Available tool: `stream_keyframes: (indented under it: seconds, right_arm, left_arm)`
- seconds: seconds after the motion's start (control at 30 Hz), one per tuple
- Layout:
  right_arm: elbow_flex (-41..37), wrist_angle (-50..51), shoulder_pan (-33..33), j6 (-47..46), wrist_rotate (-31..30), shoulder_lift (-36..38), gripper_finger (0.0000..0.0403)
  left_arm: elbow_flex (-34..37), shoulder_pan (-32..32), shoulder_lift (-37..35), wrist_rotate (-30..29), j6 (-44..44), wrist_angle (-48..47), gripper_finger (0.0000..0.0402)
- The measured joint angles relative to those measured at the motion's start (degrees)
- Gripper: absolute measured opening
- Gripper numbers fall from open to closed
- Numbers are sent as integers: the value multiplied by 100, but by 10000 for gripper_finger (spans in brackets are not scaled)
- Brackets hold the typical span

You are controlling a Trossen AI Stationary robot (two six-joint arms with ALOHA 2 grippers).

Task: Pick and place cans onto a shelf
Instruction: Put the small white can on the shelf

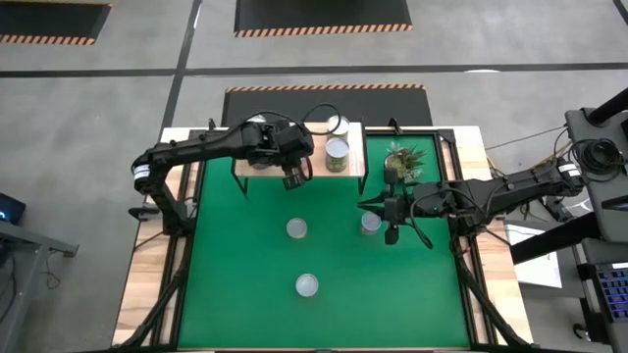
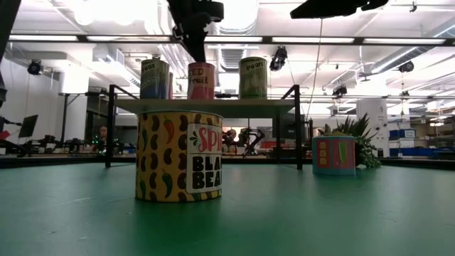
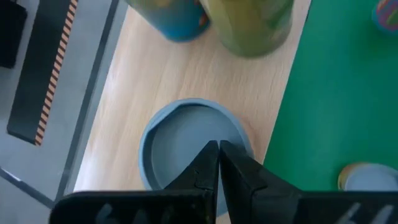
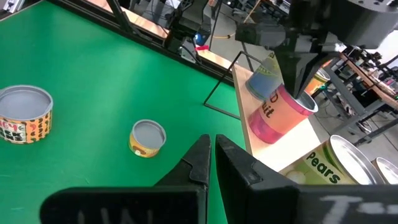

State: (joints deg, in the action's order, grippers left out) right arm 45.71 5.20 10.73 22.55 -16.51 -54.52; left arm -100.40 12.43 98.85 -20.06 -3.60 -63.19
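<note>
Your left tool, fingers closed and empty, hangs over the pink can on the shelf, between the blue can and pears can. Your right tool, also closed, waits beside a table can.

Left arm reaching from the left edge toward the far middle, elbow bent, wrist turned downward; left gripper pointing down at a slant, fingers pressed together tip to tip. Right arm extended from the right edge toward the centre, forearm nearly level, wrist angled forward; right gripper held high over the counter, fingers drawn together with only a thin slit between them, nothing clasped.
</note>
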Motion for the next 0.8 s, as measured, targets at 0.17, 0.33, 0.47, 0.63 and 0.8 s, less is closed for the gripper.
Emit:
stream_keyframes:
  seconds: [0.17,0.33,0.47,0.63,0.8]
  right_arm:
    - [0,3,-1,0,0,0,13]
    - [0,5,1,0,1,0,13]
    - [0,5,1,0,0,0,13]
    - [0,7,0,0,0,0,13]
    - [0,7,0,0,0,0,13]
  left_arm:
    - [0,4,47,10,149,281,0]
    - [0,17,54,8,633,586,0]
    - [-105,17,52,8,1066,558,0]
    - [-480,17,43,-215,774,-112,0]
    - [-451,46,45,-303,450,-353,0]
